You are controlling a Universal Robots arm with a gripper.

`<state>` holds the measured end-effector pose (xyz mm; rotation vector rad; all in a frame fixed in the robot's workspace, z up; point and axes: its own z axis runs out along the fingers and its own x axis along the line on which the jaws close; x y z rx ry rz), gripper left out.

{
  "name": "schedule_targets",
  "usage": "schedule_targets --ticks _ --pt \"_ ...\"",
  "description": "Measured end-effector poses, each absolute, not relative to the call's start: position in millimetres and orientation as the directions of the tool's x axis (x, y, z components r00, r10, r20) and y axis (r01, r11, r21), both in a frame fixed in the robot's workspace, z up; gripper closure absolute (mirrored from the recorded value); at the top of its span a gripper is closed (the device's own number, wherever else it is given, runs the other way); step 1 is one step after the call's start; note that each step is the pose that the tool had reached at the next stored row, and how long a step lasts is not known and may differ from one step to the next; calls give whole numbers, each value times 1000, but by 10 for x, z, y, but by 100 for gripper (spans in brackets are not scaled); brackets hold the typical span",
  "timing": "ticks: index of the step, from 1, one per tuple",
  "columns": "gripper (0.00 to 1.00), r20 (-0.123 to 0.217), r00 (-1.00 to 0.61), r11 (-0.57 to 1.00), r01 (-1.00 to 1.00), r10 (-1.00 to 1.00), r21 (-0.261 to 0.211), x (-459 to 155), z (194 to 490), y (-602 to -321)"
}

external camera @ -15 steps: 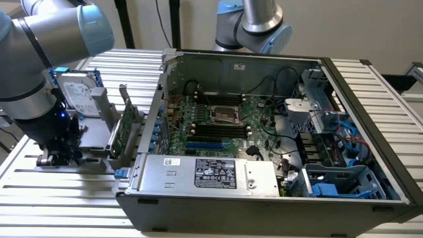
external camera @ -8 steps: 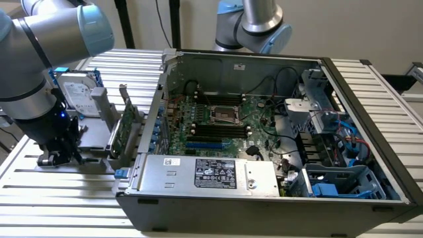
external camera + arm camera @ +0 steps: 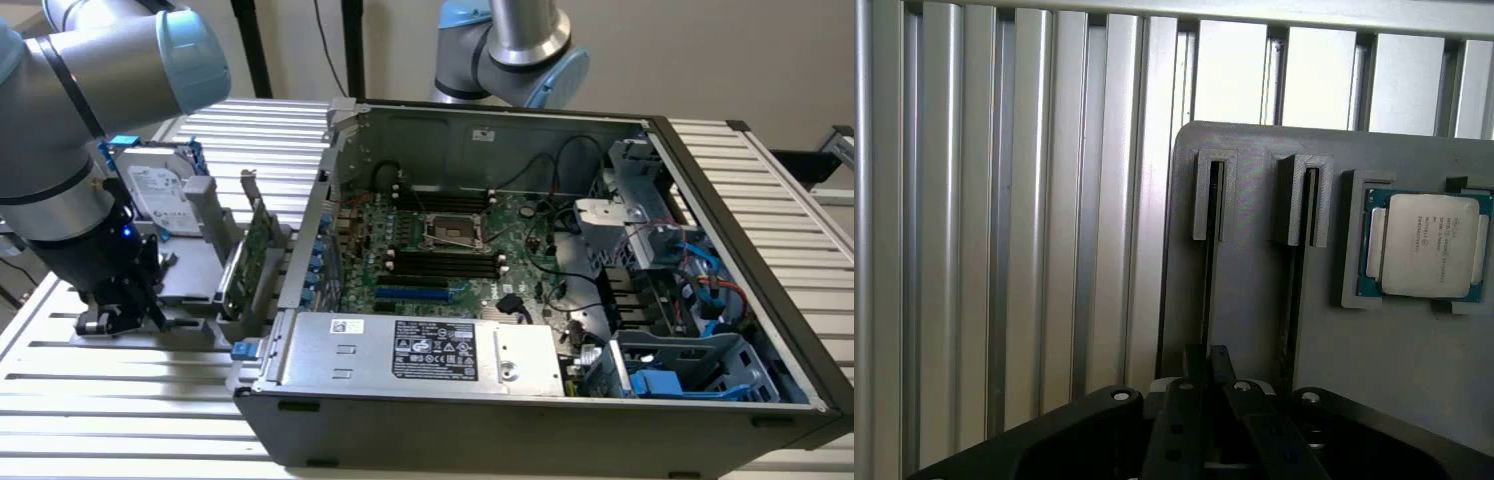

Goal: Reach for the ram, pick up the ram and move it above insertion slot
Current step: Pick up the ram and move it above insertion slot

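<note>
Tool (image 3: 1206, 355), fingers drawn together, sits over the gray holder (image 3: 1254, 290), whose pocket holds a processor (image 3: 1432, 245).

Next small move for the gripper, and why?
Probably ease straight up a little. The gripper is closed at what looks like the ram, edge-up in the grey holder slot farther from the CPU, not yet lifted.

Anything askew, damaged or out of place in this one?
Nothing stands out. The processor lies flat in its pocket on the grey holder, the expansion card stands upright beside the open computer case.
</note>
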<state>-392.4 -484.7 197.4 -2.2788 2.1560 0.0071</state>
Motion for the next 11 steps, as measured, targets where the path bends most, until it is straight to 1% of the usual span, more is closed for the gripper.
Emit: schedule_targets --ticks 6,11 --pt "87 -6 55 -55 -998 -998 0 -3924 2036 -4847" --pt "87 -7 55 -55 -998 -998 0 -3924 2235 -4847"
